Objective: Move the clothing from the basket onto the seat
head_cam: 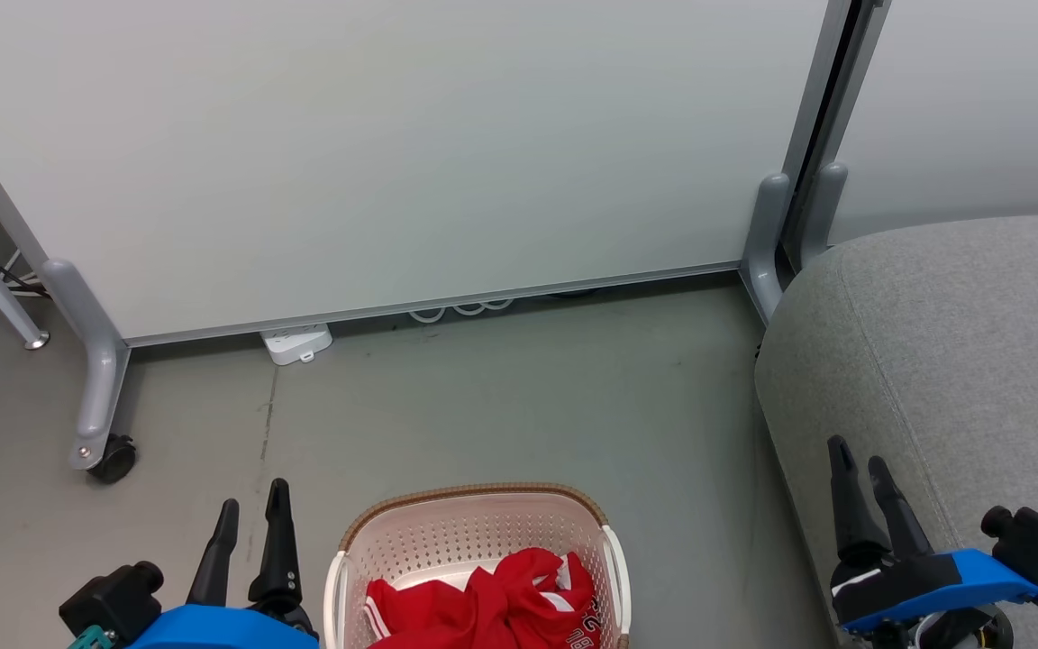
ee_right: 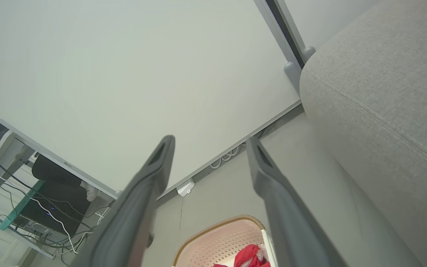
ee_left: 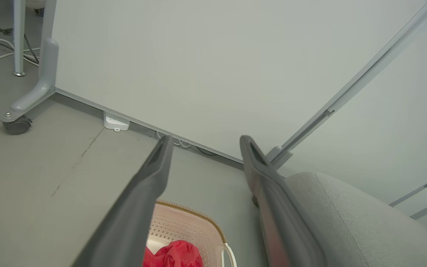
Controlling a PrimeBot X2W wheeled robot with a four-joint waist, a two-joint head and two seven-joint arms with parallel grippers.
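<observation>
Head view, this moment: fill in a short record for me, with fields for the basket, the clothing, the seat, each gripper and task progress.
basket: cream with a brown rim, on the floor, bottom centre
clothing: red, bunched inside the basket; white stripes on one piece
seat: grey, to the right of the basket; no clothing on the part shown
left gripper: open, empty, left of the basket
right gripper: open, empty, in front of the seat's near side
progress: not begun
</observation>
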